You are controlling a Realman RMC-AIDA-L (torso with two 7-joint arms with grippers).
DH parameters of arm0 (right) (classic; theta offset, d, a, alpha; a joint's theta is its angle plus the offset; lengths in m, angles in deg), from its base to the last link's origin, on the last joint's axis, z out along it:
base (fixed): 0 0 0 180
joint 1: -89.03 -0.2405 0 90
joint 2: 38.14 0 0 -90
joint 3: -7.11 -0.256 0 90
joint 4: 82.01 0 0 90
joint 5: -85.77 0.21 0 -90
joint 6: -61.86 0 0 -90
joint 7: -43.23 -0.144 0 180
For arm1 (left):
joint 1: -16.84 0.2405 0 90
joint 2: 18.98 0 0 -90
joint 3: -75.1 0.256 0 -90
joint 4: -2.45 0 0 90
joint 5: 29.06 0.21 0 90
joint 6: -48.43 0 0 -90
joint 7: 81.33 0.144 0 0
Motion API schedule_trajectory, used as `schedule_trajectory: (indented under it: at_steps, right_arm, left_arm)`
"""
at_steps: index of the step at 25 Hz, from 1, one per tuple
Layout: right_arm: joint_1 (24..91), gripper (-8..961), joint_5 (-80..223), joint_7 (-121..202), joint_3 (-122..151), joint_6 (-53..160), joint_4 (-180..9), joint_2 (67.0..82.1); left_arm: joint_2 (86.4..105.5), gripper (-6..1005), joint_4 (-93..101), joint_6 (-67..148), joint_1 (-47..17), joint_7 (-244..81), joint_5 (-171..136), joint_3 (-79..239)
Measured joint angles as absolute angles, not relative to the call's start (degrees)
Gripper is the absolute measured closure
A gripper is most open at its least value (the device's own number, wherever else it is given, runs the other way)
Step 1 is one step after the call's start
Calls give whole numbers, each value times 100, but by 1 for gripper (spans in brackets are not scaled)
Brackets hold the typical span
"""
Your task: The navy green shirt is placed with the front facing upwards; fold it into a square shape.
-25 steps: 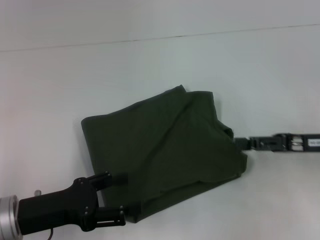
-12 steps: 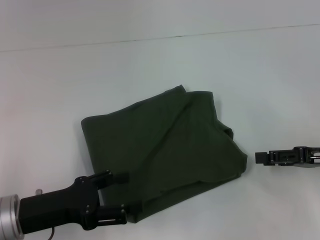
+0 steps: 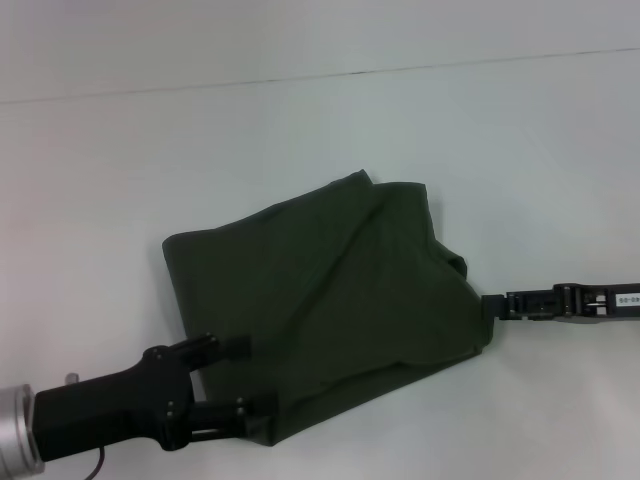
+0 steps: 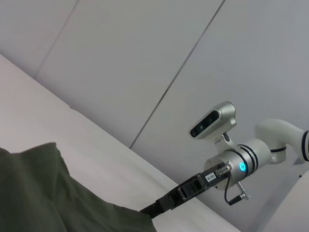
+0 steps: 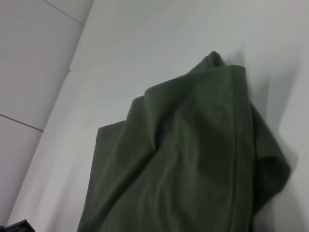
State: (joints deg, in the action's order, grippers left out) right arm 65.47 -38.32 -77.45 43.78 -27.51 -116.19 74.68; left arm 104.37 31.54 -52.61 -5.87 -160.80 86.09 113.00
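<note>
Shirt (image 3: 325,305), dark green, lies folded into a rough, skewed four-sided bundle on the white table (image 3: 120,170), plain side up, with loose creases and a raised fold along its far right edge. Left gripper (image 3: 232,385) sits at the shirt's near left corner, its two fingers spread with cloth between them; whether they are pressing on the cloth cannot be told. Right gripper (image 3: 492,305) reaches in low from the right, its tip touching the shirt's right corner; its fingers are too small to read as open or closed. Judged risks: if the right gripper pushes in rather than takes hold, the corner may bunch and the outline drift further from square; if the two arms pull unevenly, the stacked layers may slide apart; a hold on only the top layer would open the fold. Hidden or unclear: the chest lettering and neck label are not visible; the shirt's near edge is partly covered by the left gripper; neither wrist view shows its own arm's fingers, though the left wrist view shows the right arm far off.
</note>
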Motion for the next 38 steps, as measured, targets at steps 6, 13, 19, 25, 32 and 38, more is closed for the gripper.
schedule_trajectory:
  at_steps: [6,13,19,25,32,38]
  right_arm:
    - [6473,354,-3841,-7759,4409,-2634,-11582,7528]
    - [6315,378,-3907,-7723,4469,-2464,-11298,7536]
    - [6230,404,-4091,-7754,4486,-2402,-11191,7554]
    - [6229,505,-4185,-7771,4481,-2487,-11180,7566]
    - [6262,802,-4233,-7771,4483,-2831,-11212,7529]
    - [6316,913,-4220,-7761,4419,-2896,-11225,7492]
  left_arm:
    - [10425,36,3163,-5288,-586,-16065,8607,11195]
    - [10416,36,3227,-5295,-578,-16055,8607,11050]
    - [10396,36,3249,-5311,-574,-16056,8607,10983]
    - [10397,36,3251,-5306,-574,-16052,8608,10981]
    - [10398,36,3251,-5292,-575,-16051,8608,10982]
    - [10406,36,3251,-5291,-572,-16051,8608,10982]
